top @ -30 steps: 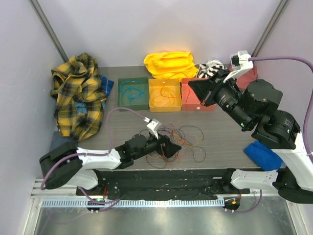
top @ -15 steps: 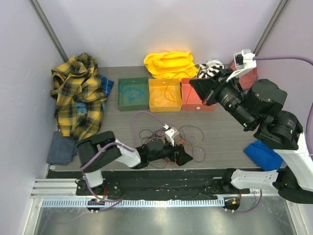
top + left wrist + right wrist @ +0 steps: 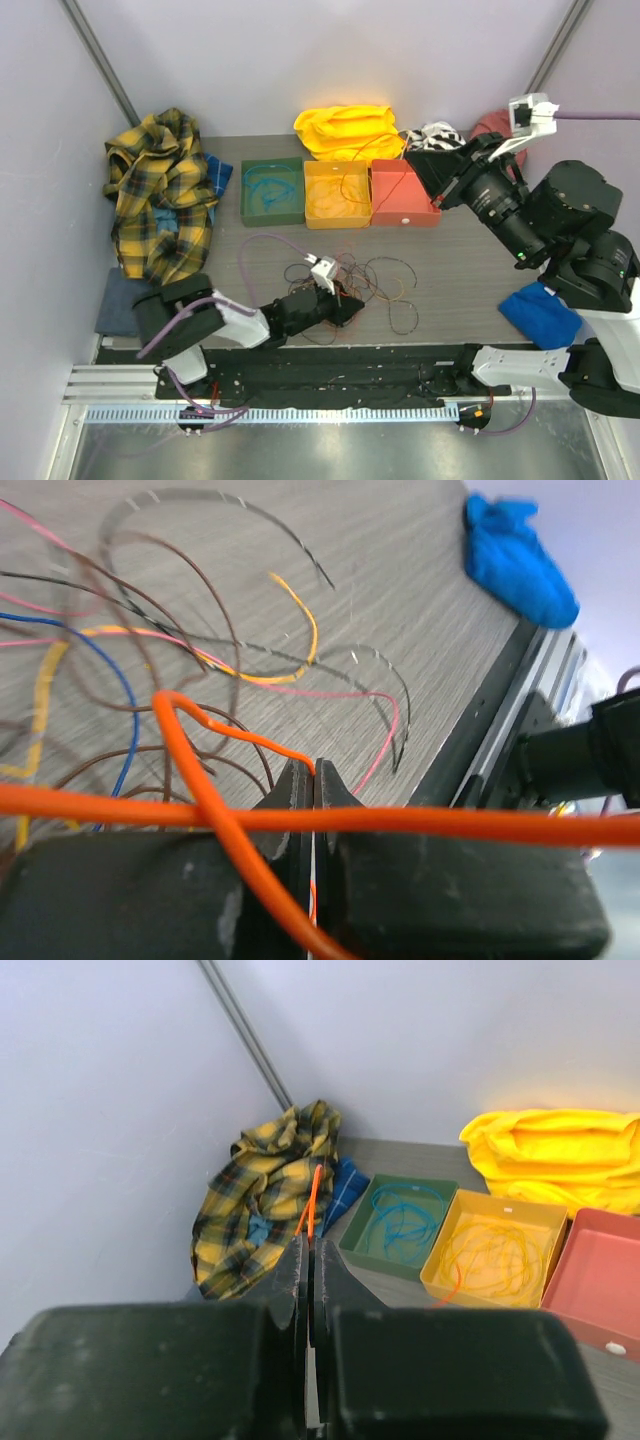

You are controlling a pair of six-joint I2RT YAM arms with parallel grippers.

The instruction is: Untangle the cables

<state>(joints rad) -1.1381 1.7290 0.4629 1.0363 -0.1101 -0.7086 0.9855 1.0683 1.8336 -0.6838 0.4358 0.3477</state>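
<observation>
The cables (image 3: pixel 365 280) lie in a loose tangle of yellow, red, blue and dark loops on the bench (image 3: pixel 460 270), near its front edge and well apart from the trays. The left gripper (image 3: pixel 313 773) lies low at the tangle's near-left side. Its fingers are pressed together on an orange cable (image 3: pixel 430 823), which runs into the slit between their tips and also crosses in front of them. The other loops spread out beyond the fingertips. The right gripper (image 3: pixel 308 1249) hangs high near the red tray (image 3: pixel 403 220), its fingers likewise pinched, with an orange strand (image 3: pixel 314 1195) coming out of their tips (whether it is the left's cable I cannot tell). From above, that strand arcs toward the yellow tray (image 3: pixel 337 221).
</observation>
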